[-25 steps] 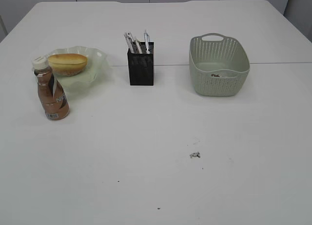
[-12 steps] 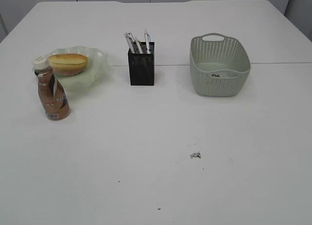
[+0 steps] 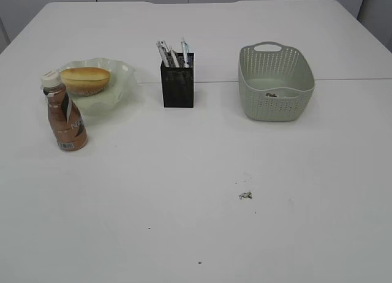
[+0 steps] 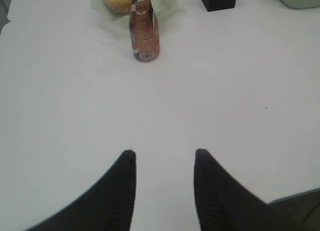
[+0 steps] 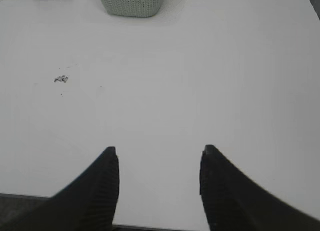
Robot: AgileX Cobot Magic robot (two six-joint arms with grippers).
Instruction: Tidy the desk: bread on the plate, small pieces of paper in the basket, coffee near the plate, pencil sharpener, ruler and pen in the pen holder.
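The left gripper (image 4: 164, 183) hangs above the near edge of the white table (image 3: 184, 222) with its fingers spread and nothing between them. The right gripper (image 5: 159, 183) hangs likewise over the near edge, fingers parted and empty. Ahead of both lies a broad stretch of bare tabletop.

The coffee bottle (image 3: 65, 113) stands upright just in front of the plate (image 3: 119, 90); it carries a barcode low on its label (image 4: 146, 55), and the rest of the lettering is too small to read. The bread (image 3: 85, 79) lies on the plate.

The black pen holder (image 3: 177, 84) stands between plate and basket, with pens (image 3: 184, 52) and other slim items sticking up out of it (which item is which cannot be told). The pale green basket (image 3: 275, 87) sits to the right, with small dark scraps showing through its wall.

A small crumpled scrap of paper (image 3: 245, 195) lies alone on the open table, well apart from the basket, ahead and to the left of the right gripper (image 5: 61, 79).
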